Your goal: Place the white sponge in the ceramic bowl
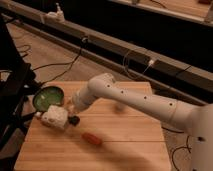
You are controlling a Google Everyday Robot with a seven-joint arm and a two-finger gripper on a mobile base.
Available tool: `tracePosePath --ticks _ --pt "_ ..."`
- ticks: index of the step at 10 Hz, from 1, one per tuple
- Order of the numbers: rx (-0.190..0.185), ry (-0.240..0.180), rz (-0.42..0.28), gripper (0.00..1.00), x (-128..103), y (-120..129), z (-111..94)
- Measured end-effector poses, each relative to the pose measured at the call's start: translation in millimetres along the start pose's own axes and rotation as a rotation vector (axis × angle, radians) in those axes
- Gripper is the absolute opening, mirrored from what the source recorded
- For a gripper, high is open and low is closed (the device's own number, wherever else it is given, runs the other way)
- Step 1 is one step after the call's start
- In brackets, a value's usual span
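The white sponge [53, 118] is an off-white block held well above the wooden table [125, 150], at its left side. My gripper [66, 117] is shut on the sponge's right side, with one dark fingertip [74, 120] showing beside it. The ceramic bowl [48, 98], green inside with a dark rim, stands at the table's back left corner, just behind the sponge. My white arm [135, 102] reaches in from the right across the table's middle.
A small orange-red object [92, 138] lies on the table in front of the gripper. A black stand [12, 95] and cables [60, 62] are on the floor at the left. A long dark bench [125, 35] runs behind.
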Motion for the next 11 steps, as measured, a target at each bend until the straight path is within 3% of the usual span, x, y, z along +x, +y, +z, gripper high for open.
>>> tracePosePath --ticks 6,11 --pt "0.003 0.001 -0.002 0.0 0.4 -1.9 -0.1" --pt "0.127 0.003 0.029 0.0 43.2 -73.1 -21.3"
